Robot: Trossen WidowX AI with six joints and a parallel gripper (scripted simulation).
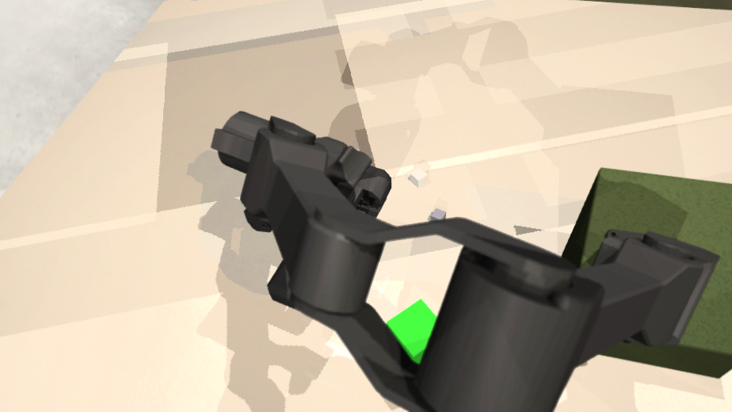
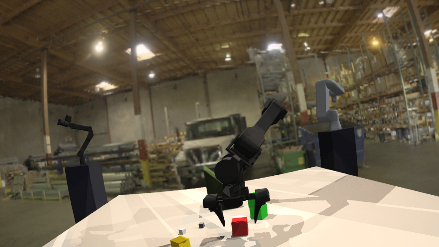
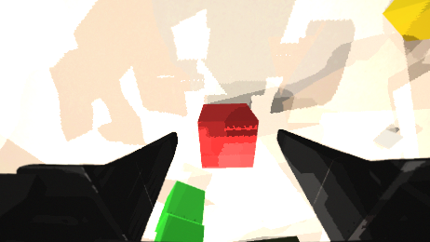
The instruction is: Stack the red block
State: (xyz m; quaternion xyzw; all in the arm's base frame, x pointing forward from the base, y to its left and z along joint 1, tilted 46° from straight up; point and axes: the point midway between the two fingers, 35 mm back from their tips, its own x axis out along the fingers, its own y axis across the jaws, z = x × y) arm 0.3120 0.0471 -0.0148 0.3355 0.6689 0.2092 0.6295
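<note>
Though splayed, end effector [image 3: 227,140] flanking red block [image 3: 228,141].

Red block, top view: behind arm [image 1: 327,215].

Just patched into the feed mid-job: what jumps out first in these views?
The red block sits centered ahead of the wide-open, empty tool in the wrist view, on the table and already between the fingers. The green tower stands upright just behind it, close to one fingertip in the exterior view. A yellow block lies near the table's front edge.
</note>
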